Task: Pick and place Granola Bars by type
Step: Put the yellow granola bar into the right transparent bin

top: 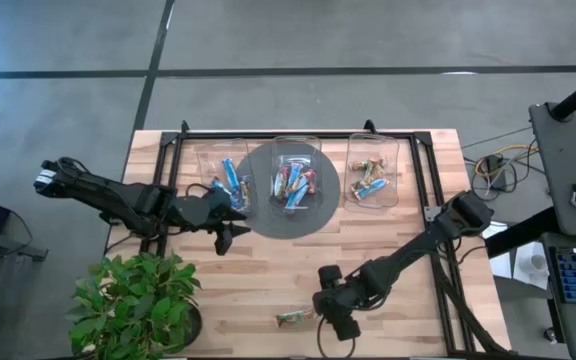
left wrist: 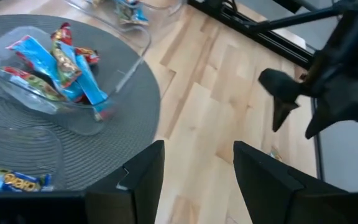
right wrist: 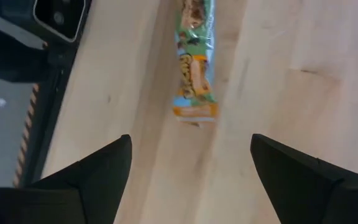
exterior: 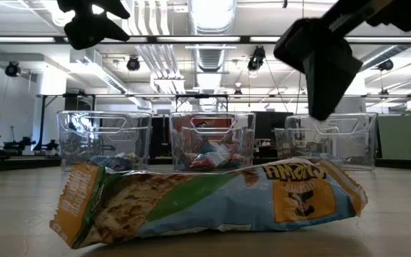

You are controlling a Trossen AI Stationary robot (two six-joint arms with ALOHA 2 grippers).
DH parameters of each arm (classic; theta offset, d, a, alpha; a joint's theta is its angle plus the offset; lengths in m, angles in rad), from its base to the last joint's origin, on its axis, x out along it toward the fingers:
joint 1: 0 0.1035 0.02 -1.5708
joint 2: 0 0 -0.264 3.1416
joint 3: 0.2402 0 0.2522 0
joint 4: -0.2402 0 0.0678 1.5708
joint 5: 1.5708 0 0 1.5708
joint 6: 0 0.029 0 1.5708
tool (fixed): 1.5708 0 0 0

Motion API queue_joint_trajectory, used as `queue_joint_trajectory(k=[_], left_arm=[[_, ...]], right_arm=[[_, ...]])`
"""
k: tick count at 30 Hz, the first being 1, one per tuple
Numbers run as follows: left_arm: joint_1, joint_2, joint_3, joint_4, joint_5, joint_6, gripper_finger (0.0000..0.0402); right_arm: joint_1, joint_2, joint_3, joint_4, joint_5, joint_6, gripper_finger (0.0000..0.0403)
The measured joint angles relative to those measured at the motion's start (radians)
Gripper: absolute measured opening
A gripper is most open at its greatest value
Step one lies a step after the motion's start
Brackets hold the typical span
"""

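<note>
A green, orange and blue granola bar [top: 293,318] lies flat on the wood near the table's near edge; it fills the low view's foreground [exterior: 205,200] and shows ahead of my right fingers [right wrist: 194,68]. My right gripper [top: 330,322] [right wrist: 191,174] hovers open just right of it, touching nothing. Other bars lie in three clear bins at the far side: blue ones in the left bin [top: 223,180], mixed ones in the middle bin [top: 296,182] [left wrist: 61,68], gold and blue ones in the right bin [top: 373,180]. My left gripper [top: 233,222] [left wrist: 197,180] is open above the table, near the left bin.
The middle bin sits on a round grey mat [top: 268,215]. A potted plant [top: 138,300] stands at the near left corner. A black frame [top: 298,132] runs along the table's far and side edges. Bare wood lies between the bins and the lone bar.
</note>
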Motion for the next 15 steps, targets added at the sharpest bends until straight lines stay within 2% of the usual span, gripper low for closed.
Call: queue_joint_trajectory(k=[9, 15], left_arm=[[-0.019, 0.000, -0.001, 0.003, 0.000, -0.003, 0.0174], [-0.020, 0.000, -0.001, -0.007, 0.010, -0.003, 0.0174]], right_arm=[[0.005, 0.103, 0.006, 0.231, 0.005, 0.018, 0.0332], [0.005, 0.169, 0.011, 0.264, 0.092, 0.019, 0.0329]])
